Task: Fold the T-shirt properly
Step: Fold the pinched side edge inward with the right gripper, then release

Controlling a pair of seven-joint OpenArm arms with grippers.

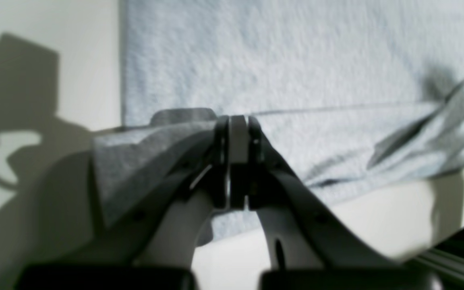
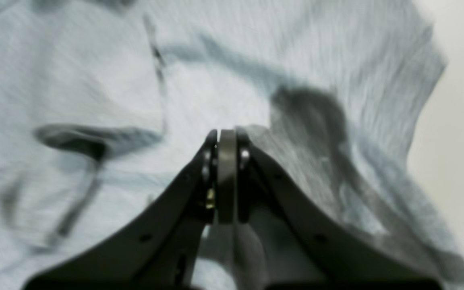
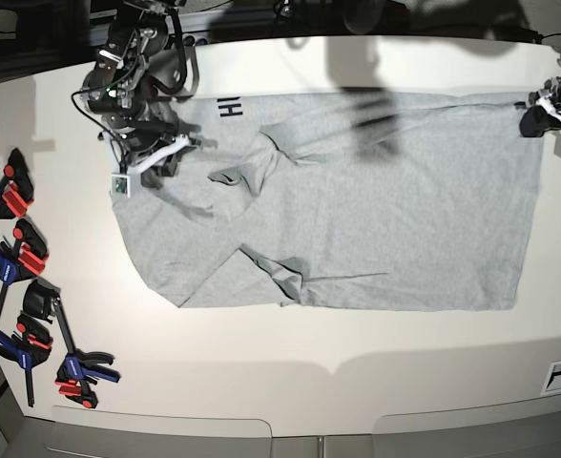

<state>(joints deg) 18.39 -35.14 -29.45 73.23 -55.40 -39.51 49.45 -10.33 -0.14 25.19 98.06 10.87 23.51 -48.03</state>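
White table [image 3: 280, 353], clamps [image 3: 18, 258] along its left edge; the T-shirt [image 3: 376, 219] lies spread and rumpled across the middle.

Right gripper [image 2: 227, 139], at base-view left, is clenched on a pinch of shoulder cloth; left gripper [image 1: 238, 121], at far right, is clenched on the hem corner. Risk: uneven lifting drags the bunched sleeve under, or thin cloth slips from a pinch and the fold skews.

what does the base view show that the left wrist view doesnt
Only the base view shows the whole T-shirt spread on the table, its dark lettering, the right gripper and the clamps. Only the left wrist view shows the left gripper up close, jaws shut on a raised fold of cloth. Both show the grey shirt and pale table.
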